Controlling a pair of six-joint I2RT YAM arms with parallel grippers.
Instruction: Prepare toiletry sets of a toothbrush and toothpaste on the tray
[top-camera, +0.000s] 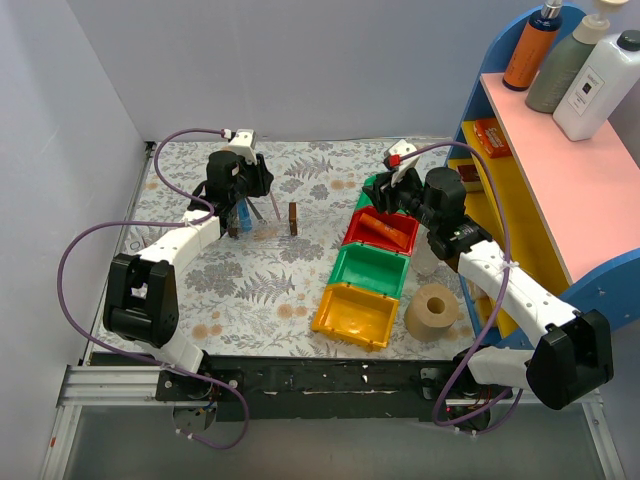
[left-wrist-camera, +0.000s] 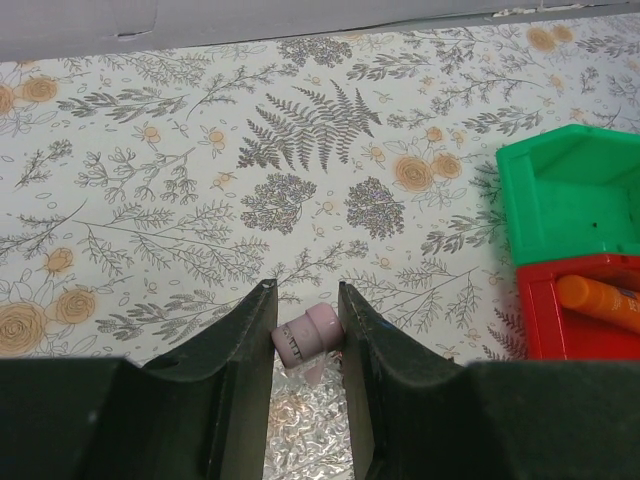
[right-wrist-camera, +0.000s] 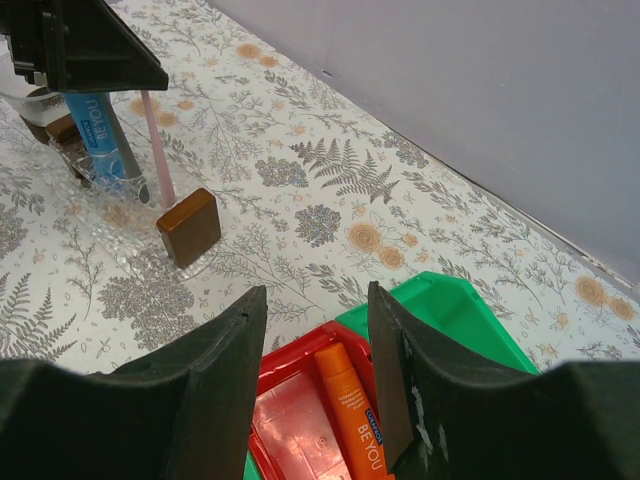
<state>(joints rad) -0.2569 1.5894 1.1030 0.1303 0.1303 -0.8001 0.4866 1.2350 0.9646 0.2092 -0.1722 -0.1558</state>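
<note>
The clear tray (top-camera: 265, 232) with brown end pieces (right-wrist-camera: 188, 228) lies at the far left of the table. A blue toothpaste tube (right-wrist-camera: 95, 135) leans upright in it. My left gripper (left-wrist-camera: 305, 290) is over the tray (left-wrist-camera: 310, 430), shut on the top end of a pink toothbrush (left-wrist-camera: 305, 335). The toothbrush's shaft (right-wrist-camera: 157, 150) stands down into the tray next to the blue tube. My right gripper (right-wrist-camera: 315, 295) is open and empty above the red bin (right-wrist-camera: 290, 430), which holds an orange toothpaste tube (right-wrist-camera: 350, 410).
A row of bins runs down the middle right: a green one (right-wrist-camera: 450, 310) behind the red, then green (top-camera: 368, 270) and yellow (top-camera: 353, 315). A cardboard roll (top-camera: 431, 312) stands by the yellow-and-blue shelf (top-camera: 560, 190) with bottles on top.
</note>
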